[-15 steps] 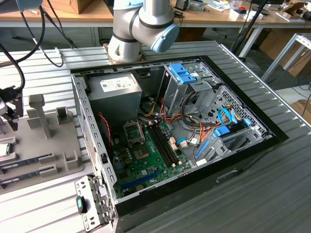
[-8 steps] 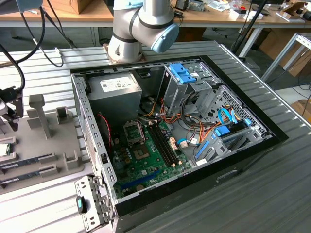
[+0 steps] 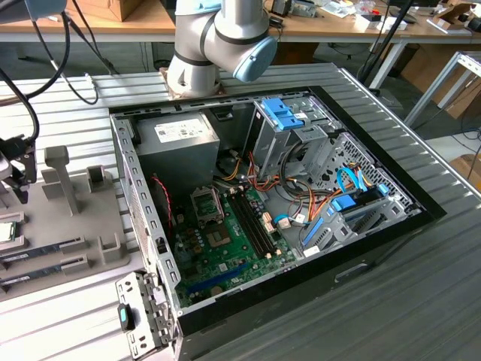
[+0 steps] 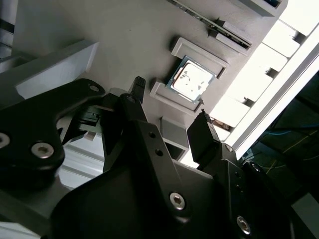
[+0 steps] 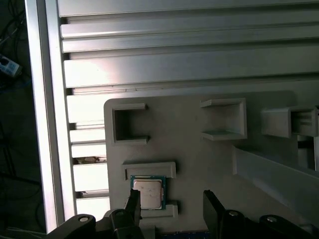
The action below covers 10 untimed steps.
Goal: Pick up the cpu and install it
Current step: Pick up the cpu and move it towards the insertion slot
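Note:
The cpu (image 5: 148, 193) is a small square chip with a silvery top and a thin green rim. It lies flat in a shallow seat on the grey fixture plate (image 5: 189, 149). In the exterior view, the cpu (image 3: 6, 232) sits at the far left edge, with my gripper (image 3: 16, 180) just above it. In both wrist views my gripper (image 4: 172, 107) is open and holds nothing. It hovers over the plate, with one fingertip (image 5: 133, 199) at the edge of the cpu (image 4: 191, 81). The empty motherboard socket (image 3: 207, 203) lies inside the open computer case.
The open case (image 3: 135, 188) fills the middle of the slatted metal table, with the grey power-supply box (image 3: 176, 139), drive cages and loose cables inside. Long dark memory sticks (image 3: 37, 252) lie on the fixture plate (image 3: 98, 263) beside raised grey posts (image 3: 64, 177).

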{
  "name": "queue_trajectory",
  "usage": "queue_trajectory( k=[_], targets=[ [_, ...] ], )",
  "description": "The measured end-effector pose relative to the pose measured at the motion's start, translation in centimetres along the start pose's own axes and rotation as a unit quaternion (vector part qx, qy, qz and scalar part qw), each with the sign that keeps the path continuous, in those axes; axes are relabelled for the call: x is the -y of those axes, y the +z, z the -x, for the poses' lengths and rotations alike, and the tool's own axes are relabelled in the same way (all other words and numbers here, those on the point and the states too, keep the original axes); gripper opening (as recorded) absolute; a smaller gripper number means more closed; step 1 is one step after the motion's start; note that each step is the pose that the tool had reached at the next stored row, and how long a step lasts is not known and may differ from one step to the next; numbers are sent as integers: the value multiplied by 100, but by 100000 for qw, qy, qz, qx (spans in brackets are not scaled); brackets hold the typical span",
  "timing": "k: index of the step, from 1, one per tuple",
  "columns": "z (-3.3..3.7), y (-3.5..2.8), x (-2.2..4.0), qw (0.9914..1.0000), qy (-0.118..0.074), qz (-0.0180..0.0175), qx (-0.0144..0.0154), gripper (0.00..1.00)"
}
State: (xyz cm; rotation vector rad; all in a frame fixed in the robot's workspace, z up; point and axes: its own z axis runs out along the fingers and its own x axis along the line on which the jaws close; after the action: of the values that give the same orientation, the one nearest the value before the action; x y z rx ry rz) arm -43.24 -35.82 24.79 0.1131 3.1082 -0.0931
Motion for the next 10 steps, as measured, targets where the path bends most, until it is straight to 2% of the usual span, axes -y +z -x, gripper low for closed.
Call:
queue_trajectory(
  k=[10],
  targets=[
    [-1,21,0,100000,-2,-5,-6,62]
  ],
)
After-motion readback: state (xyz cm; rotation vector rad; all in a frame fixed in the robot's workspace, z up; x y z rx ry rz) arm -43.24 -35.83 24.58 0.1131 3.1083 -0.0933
